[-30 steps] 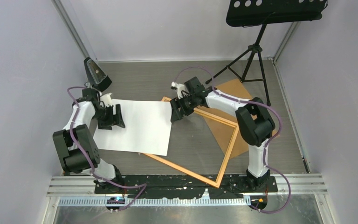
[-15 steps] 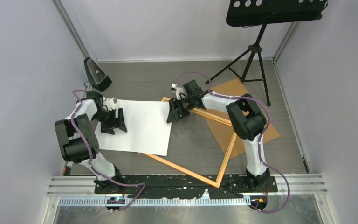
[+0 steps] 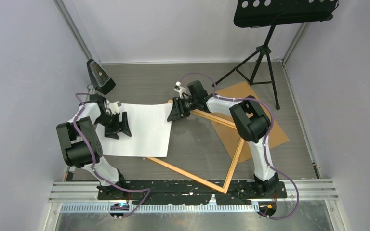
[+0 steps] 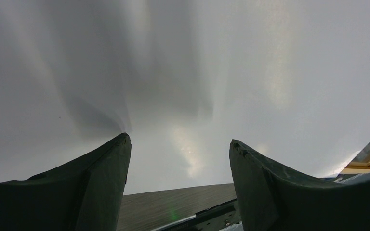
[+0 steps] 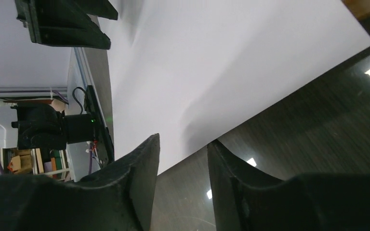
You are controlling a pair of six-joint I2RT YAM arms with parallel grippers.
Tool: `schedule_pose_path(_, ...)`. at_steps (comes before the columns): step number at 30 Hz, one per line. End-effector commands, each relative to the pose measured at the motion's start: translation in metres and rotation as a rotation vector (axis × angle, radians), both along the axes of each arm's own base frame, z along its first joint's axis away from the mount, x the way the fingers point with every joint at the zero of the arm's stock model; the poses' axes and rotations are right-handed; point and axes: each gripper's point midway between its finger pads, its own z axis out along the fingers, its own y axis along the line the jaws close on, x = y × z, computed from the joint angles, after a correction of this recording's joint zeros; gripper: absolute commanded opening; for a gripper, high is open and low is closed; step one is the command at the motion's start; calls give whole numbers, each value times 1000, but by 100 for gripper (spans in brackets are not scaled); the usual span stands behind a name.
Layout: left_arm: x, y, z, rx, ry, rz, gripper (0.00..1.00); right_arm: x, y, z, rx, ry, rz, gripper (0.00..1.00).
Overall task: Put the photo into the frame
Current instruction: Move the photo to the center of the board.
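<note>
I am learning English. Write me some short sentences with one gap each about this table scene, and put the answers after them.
1. The photo lies with its ____ side up.
2. The left claw is over the photo, and its jaws are ____.
3. The board lying partly under the frame is ____ in colour.
Missing words: white; open; brown.

Soft, even light falls from overhead, and the top view is sharp. The photo (image 3: pixel 144 130) is the brightest thing there, with faint shadows under the arms. Small ceiling lights glint off the dark table (image 5: pixel 318 125). Up close, the left tool (image 4: pixel 179 140) and right tool (image 5: pixel 184 140) look dark and soft-edged, and grey shadow streaks cross the sheet.
</note>
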Motion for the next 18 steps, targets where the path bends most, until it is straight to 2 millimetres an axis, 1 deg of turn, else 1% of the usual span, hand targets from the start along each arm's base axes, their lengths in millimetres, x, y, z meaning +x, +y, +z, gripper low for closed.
schedule_pose_path(1, 9, -1, 13, -7, -52, -13, 74, 21, 24, 40, 111, -98, 5, 44)
schedule_pose_path(2, 9, -1, 14, -7, -53, -13, 74, 26, 26, 44, 117, -108, 0, 38)
schedule_pose_path(3, 9, -1, 14, -7, -55, -14, 73, 30, 28, 44, 115, -111, -10, 36)
schedule_pose_path(4, 8, -2, 14, -8, -55, -16, 74, 35, 31, 47, 118, -118, -14, 30)
schedule_pose_path(5, 9, -2, 15, -7, -58, -15, 74, 39, 31, 46, 109, -117, -26, 28)
schedule_pose_path(6, 8, -2, 15, -10, -57, -15, 74, 44, 34, 49, 112, -131, -30, 24)
schedule_pose_path(8, 8, -3, 16, -10, -63, -17, 74, 55, 37, 48, 97, -156, -47, 18)
schedule_pose_path(9, 8, -3, 17, -10, -67, -17, 74, 59, 37, 44, 70, -154, -62, 16)
schedule_pose_path(11, 9, -2, 21, -3, -78, -18, 73, 75, 42, 43, 49, -176, -77, 8)
schedule_pose_path(13, 10, 0, 25, 8, -93, -21, 74, 88, 44, 38, 17, -188, -98, 6)
schedule_pose_path(16, 14, 3, 36, 31, -135, -29, 74, 114, 44, 37, -19, -222, -139, 6)
schedule_pose_path(17, 15, 4, 40, 38, -150, -33, 75, 124, 47, 40, -18, -234, -146, 6)
schedule_pose_path(18, 16, 4, 44, 44, -165, -35, 75, 134, 44, 39, -28, -248, -163, 6)
